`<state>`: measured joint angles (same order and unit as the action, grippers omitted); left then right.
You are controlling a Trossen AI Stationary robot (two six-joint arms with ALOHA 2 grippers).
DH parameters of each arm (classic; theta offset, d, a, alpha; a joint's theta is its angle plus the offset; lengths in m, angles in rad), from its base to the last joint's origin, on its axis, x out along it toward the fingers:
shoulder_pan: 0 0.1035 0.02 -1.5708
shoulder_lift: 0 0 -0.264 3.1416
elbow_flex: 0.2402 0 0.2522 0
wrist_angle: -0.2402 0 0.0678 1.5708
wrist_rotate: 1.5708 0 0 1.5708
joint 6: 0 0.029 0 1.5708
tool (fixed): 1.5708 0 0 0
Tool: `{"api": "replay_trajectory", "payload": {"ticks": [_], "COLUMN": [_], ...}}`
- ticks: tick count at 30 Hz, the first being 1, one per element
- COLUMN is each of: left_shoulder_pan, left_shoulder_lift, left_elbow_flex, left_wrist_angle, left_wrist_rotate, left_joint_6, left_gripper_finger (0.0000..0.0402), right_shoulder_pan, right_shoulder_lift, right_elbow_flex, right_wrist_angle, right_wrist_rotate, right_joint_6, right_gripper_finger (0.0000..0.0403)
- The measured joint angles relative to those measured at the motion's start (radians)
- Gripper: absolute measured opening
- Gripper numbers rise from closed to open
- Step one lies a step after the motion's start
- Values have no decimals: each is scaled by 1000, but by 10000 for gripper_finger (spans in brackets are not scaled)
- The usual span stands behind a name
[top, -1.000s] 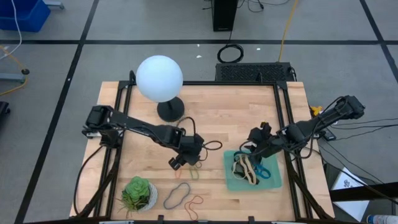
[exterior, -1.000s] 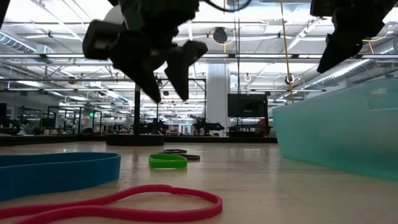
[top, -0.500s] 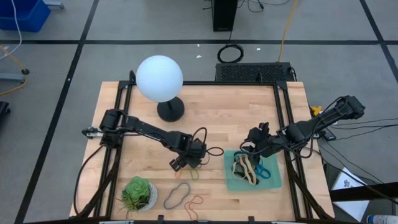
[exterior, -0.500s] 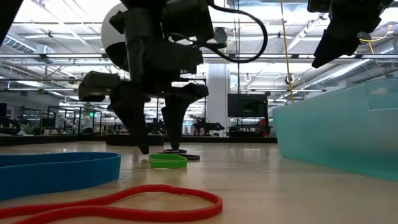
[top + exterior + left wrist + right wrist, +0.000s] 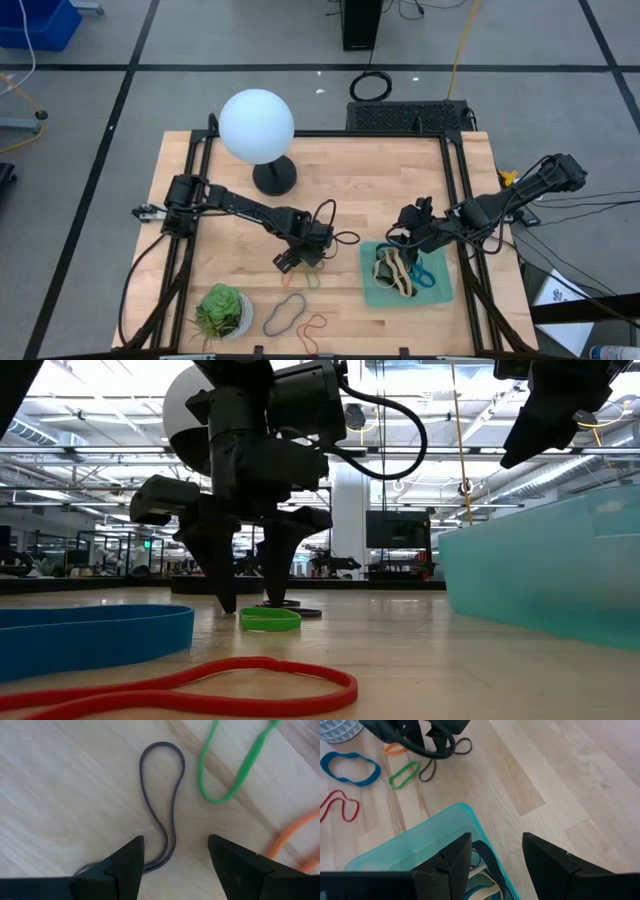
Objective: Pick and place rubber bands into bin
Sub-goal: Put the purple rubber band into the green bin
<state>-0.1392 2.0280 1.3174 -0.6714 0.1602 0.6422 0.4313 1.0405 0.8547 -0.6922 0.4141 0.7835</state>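
A thin grey rubber band (image 5: 162, 805) lies flat on the wooden table. My left gripper (image 5: 175, 855) points down over it, open, one finger on either side of the band's near part; the band's near end runs out of sight behind one finger. In the low view its fingertips (image 5: 228, 603) stand just above the tabletop. A green rubber band (image 5: 235, 765) and an orange one (image 5: 295, 832) lie close by. My right gripper (image 5: 497, 857) hangs open above the far rim of the mint-green bin (image 5: 420, 840), which holds several bands (image 5: 400, 270).
A blue band (image 5: 285, 313) and a red band (image 5: 315, 325) lie near the front edge, beside a white pot with a succulent (image 5: 222, 310). A white globe lamp (image 5: 257, 125) stands at the back. The bin (image 5: 440, 290) sits front right.
My left gripper has come down toward the table over the grey band and tipped more steeply downward; its fingers have stayed open. The bands have not moved.
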Motion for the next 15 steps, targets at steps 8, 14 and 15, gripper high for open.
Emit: {"api": "replay_trajectory", "payload": {"ticks": [8,14,15], "left_shoulder_pan": [-2,-21,-25], "left_shoulder_lift": [6,6,6], "left_elbow_flex": [-2,-4,-5], "left_wrist_angle": [-5,11,16], "left_wrist_rotate": [-15,-39,-48], "left_joint_6": [-10,-23,-23], "left_gripper_finger": [171,89,79], "right_shoulder_pan": [0,0,0], "right_shoulder_lift": [0,0,0], "right_elbow_flex": [0,0,0], "right_wrist_angle": [15,16,16], "right_wrist_rotate": [0,0,0], "right_joint_6": [-3,-3,-3], "right_gripper_finger": [169,169,169]}}
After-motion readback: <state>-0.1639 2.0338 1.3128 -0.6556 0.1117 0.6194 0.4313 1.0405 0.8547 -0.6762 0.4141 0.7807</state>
